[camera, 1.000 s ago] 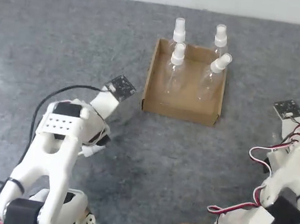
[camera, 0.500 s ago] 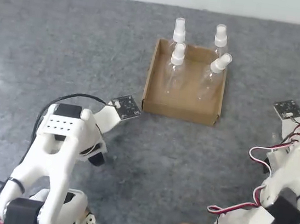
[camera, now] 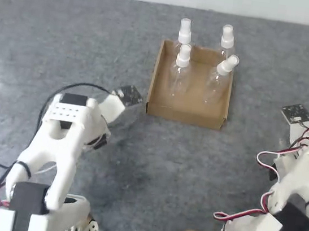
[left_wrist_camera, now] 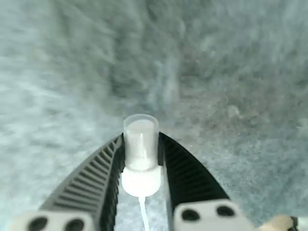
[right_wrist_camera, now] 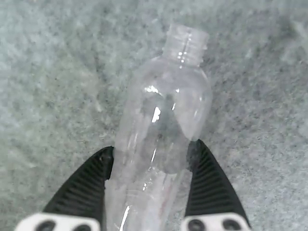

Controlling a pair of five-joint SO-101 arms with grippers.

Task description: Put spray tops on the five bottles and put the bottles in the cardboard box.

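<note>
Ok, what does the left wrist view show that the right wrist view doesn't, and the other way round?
Left wrist view: a white spray top with its thin dip tube, clamped in the left gripper. Right wrist view: a clear bottle with a bare threaded neck and no top on it, held in the right gripper. Shared: the grey carpet beneath, and black ribbed fingers shut on each item.
</note>
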